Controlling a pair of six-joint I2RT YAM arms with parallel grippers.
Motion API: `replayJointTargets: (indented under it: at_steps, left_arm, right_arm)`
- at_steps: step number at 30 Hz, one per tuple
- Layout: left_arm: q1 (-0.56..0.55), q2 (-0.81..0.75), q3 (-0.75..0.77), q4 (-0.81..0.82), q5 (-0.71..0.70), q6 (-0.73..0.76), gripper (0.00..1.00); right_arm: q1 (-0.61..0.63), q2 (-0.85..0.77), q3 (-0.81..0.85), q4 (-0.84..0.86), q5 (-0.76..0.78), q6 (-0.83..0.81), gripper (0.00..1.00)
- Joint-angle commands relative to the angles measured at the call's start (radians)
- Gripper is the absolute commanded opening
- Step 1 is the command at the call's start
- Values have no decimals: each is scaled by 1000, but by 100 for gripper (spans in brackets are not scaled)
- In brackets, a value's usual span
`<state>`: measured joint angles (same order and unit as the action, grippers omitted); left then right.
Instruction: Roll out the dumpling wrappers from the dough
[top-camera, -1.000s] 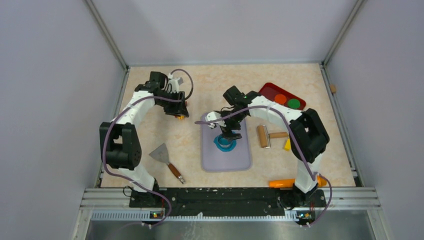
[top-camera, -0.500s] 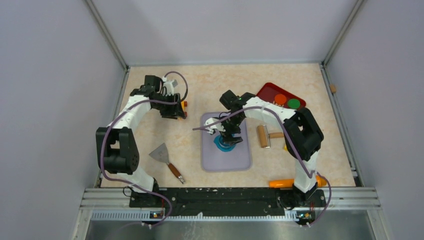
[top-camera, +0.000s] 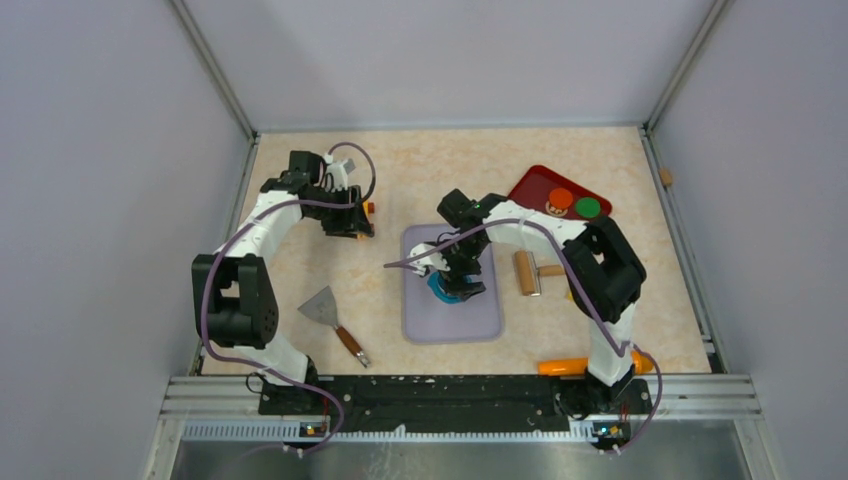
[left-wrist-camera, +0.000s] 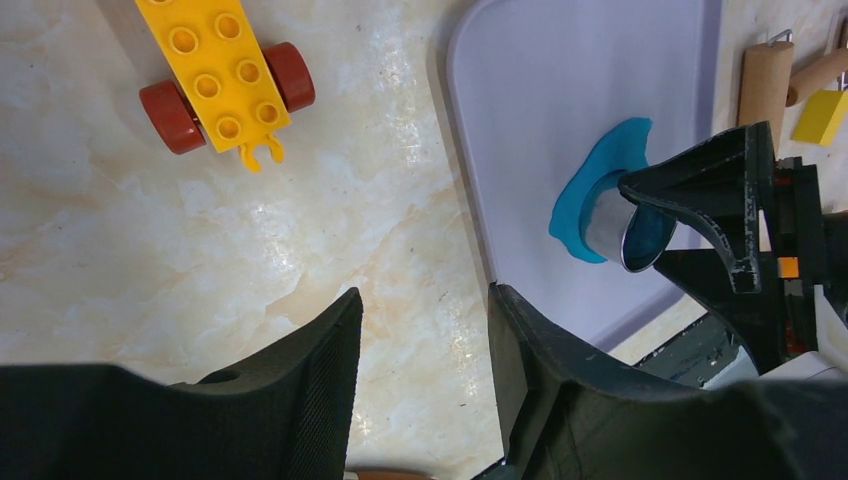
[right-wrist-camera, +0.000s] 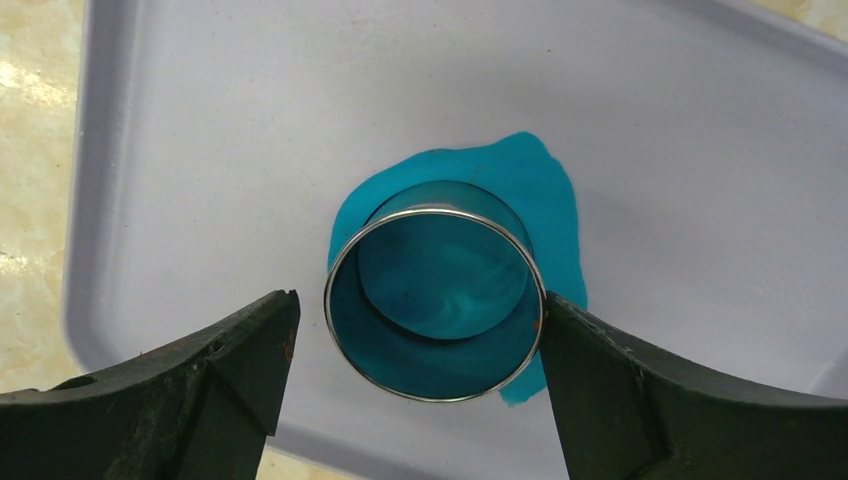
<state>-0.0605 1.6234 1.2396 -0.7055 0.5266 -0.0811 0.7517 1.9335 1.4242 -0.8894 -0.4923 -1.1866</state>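
Your right gripper (right-wrist-camera: 417, 300) is spread wide around the ring (right-wrist-camera: 430, 378). One finger (right-wrist-camera: 610, 380) looks to be touching its rim and the other is just clear, so no pinch. The ring stands upright, opening up, on the dough (right-wrist-camera: 555, 215). That's a flat patch about the middle of the mat (right-wrist-camera: 200, 150), slightly oblong, its pointed lobe aimed roughly toward the roller (left-wrist-camera: 765, 80) side. Your left gripper (left-wrist-camera: 425, 310) is spread too, with nothing in it, over the table (left-wrist-camera: 150, 260) just off the mat's edge.
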Motion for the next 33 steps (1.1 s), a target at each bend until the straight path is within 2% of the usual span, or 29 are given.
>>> replayJointTargets:
  at_steps: [1, 10, 13, 18, 22, 24, 25, 29, 31, 33]
  left_arm:
    - [5, -16, -5, 35, 33, -16, 52]
    - [6, -19, -19, 49, 73, -15, 53]
    - [4, -27, -55, 85, 112, -71, 52]
    - [-38, -81, -153, 220, 106, -225, 51]
    - [-98, -238, -305, 425, 56, -305, 51]
    - [-152, -334, -380, 514, 21, -244, 51]
    - [-186, -383, -416, 546, 14, -148, 51]
    - [-351, -563, -577, 669, 31, 229, 50]
    - [-412, -595, -629, 747, 124, 394, 48]
    - [-490, -568, -629, 752, 138, 570, 45]
  right_arm:
    - [22, -56, -14, 62, -7, 6, 89]
    - [34, -77, -35, 117, 16, 68, 90]
    - [24, -96, -11, 100, -9, 126, 92]
    - [-22, -193, -19, 131, -72, 269, 96]
    - [-96, -226, -14, 131, -126, 410, 95]
    - [-158, -203, 10, 116, -193, 499, 91]
    - [-184, -180, 26, 102, -222, 535, 88]
    - [-233, -60, 109, -5, -301, 570, 65]
    - [-234, -6, 131, -14, -311, 590, 53]
    - [-235, 24, 132, 21, -317, 626, 52]
